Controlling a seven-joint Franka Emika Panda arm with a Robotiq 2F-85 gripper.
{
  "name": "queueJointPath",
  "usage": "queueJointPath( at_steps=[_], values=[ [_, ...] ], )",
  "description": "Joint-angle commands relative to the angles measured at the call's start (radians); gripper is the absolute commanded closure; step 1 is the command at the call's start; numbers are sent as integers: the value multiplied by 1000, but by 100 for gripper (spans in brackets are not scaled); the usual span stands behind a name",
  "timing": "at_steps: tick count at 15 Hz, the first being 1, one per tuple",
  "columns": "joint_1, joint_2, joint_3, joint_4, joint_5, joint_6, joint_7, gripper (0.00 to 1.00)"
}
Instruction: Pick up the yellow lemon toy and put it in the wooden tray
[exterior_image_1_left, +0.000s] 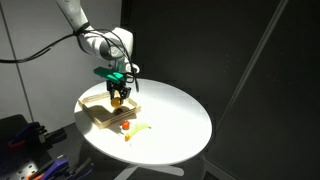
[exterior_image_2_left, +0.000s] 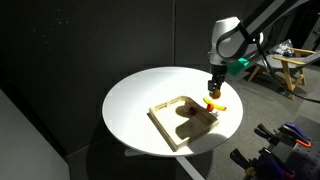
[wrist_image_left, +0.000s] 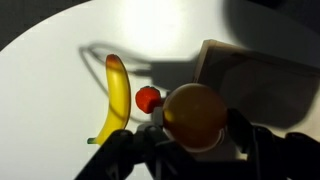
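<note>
In the wrist view the yellow lemon toy (wrist_image_left: 193, 113) sits between my gripper's (wrist_image_left: 195, 128) dark fingers (wrist_image_left: 243, 132), which are shut on it. It hangs above the table, close to the corner of the wooden tray (wrist_image_left: 262, 72). Both exterior views show the gripper (exterior_image_1_left: 119, 96) (exterior_image_2_left: 213, 89) lifted a little above the near rim of the light-wood tray (exterior_image_1_left: 98, 113) (exterior_image_2_left: 172, 130). The lemon is small but can be made out there.
A long pale-yellow banana toy (wrist_image_left: 118, 92) (exterior_image_1_left: 142, 128) (exterior_image_2_left: 216, 105) and a small red toy (wrist_image_left: 148, 98) (exterior_image_1_left: 126, 126) lie on the round white table (exterior_image_1_left: 175, 115) (exterior_image_2_left: 135, 95) beside the tray. Dark surroundings and equipment ring the table edge.
</note>
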Motion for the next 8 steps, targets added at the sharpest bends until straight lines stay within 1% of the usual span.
queueJointPath(
  at_steps=[1, 8],
  values=[
    [2, -5, 0, 0, -8, 5, 9, 60],
    [25, 1, 4, 23, -16, 20, 48, 60]
  ],
)
